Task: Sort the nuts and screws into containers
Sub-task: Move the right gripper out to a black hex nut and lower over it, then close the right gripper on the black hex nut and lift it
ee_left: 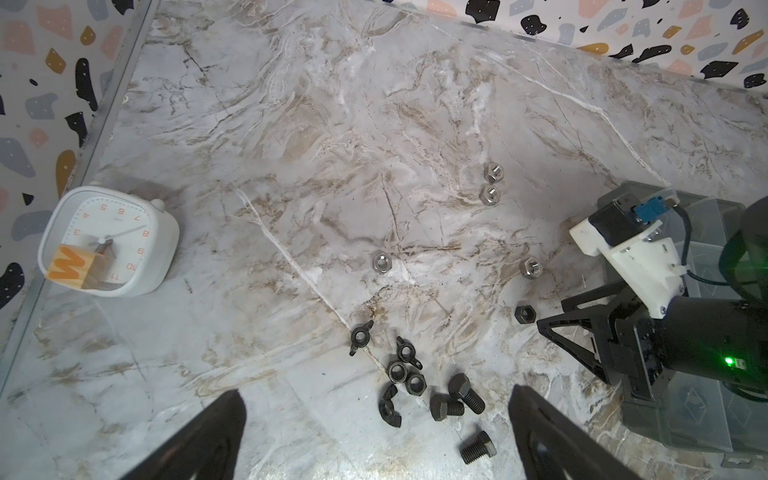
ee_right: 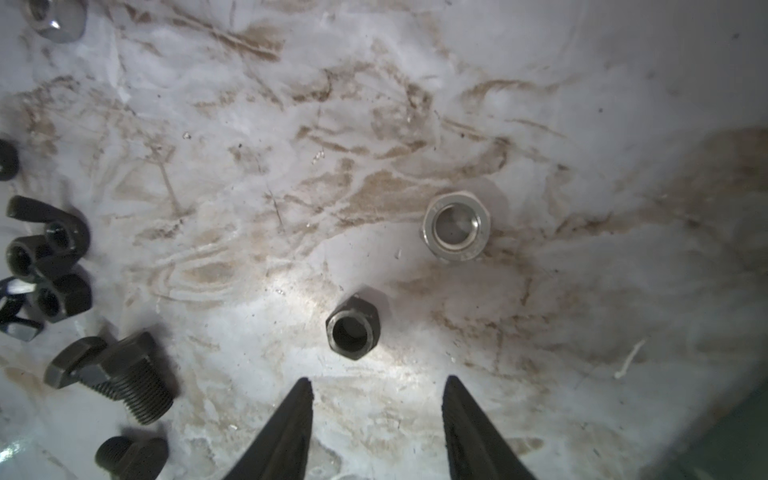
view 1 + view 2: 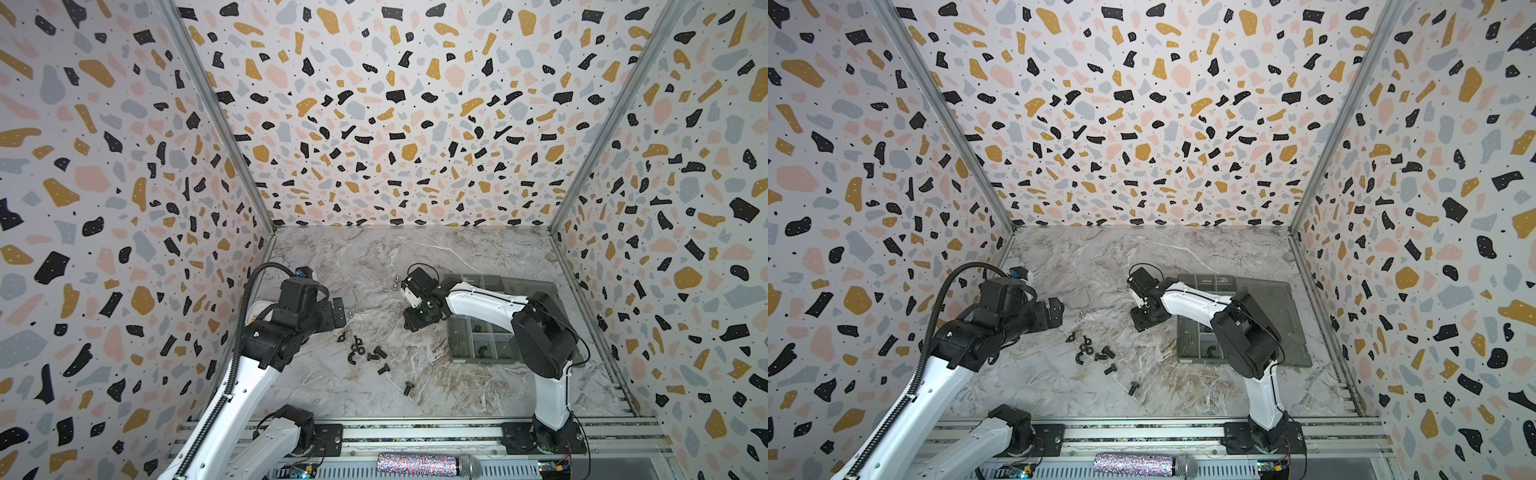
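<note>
Top view: right gripper (image 3: 411, 322) hung low mid-tabletop beside the organiser box (image 3: 457, 358); left gripper (image 3: 338, 311) gaped wide, empty. Left wrist: bolts (image 1: 446, 406) and wing nuts (image 1: 359, 337) lay clustered. Right wrist: jaws half-spread, holding nothing, black hex nut (image 2: 352, 328) just ahead. It looked light, rigid and slick, so pinch across opposite flats.

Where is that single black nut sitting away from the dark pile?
In the right wrist view the lone black nut lies on the table just ahead of the open right gripper, with a silver nut close beside it.
</note>
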Available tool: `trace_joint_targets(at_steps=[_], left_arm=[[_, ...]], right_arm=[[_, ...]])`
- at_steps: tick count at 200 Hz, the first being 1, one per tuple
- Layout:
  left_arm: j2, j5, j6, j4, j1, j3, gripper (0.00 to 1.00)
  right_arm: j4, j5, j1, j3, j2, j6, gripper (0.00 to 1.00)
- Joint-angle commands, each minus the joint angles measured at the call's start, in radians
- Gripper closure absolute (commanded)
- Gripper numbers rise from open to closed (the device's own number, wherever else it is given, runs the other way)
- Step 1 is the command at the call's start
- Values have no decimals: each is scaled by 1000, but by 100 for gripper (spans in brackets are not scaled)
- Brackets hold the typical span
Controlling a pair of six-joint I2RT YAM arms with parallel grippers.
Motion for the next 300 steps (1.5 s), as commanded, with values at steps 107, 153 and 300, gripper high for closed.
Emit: trace_joint_targets(at_steps=[107,153,300], left_arm=[[-24,-41,23,1,-6,-38,0],[-25,-51,23,-3,-6,-37,0],[-6,-51,25,12,-6,-25,0]], right_arm=[[-66,26,34,97,86,-48,59],[-62,27,33,99,106,-55,66],[-86,30,32,119,95,-76,85]])
